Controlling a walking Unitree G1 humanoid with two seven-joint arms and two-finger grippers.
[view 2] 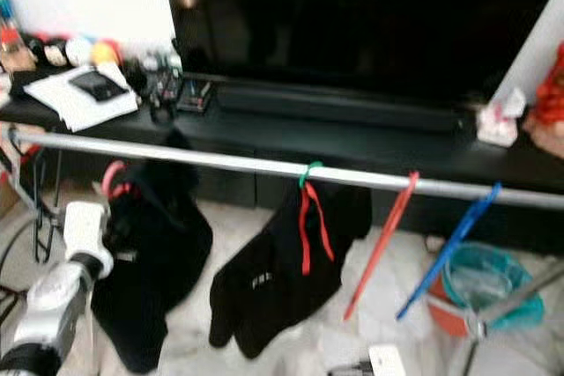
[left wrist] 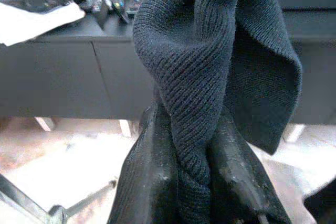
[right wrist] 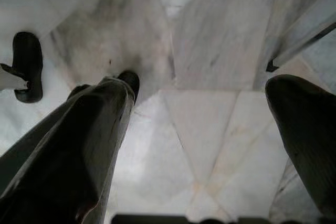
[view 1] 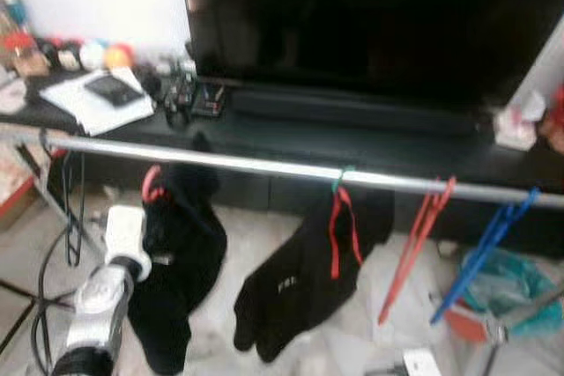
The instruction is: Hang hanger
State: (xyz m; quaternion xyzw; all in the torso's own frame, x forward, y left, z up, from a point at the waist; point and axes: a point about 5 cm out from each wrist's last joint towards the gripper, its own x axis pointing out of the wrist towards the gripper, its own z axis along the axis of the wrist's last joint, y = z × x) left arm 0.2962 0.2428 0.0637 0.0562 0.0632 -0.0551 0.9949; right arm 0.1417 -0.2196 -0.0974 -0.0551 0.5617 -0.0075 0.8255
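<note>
Loosely draped black knit garment (left wrist: 220, 66) on pink hanger (view 1: 152, 184).

The scene is viewed by both eye views from head height, forward and down across the metal rail (view 1: 264, 165) toward the dark television (view 1: 370, 24) and the low cabinet (view 1: 370, 143); the same stretch is covered by both, the right eye's picture being slightly offset. From the left wrist, a black knit garment (left wrist: 210, 77) is seen very near along the left pincer (left wrist: 195, 182), with the cabinet front behind. From the right wrist, the marble floor (right wrist: 210, 77) is looked straight down upon past the right pincer (right wrist: 210, 145).
</note>
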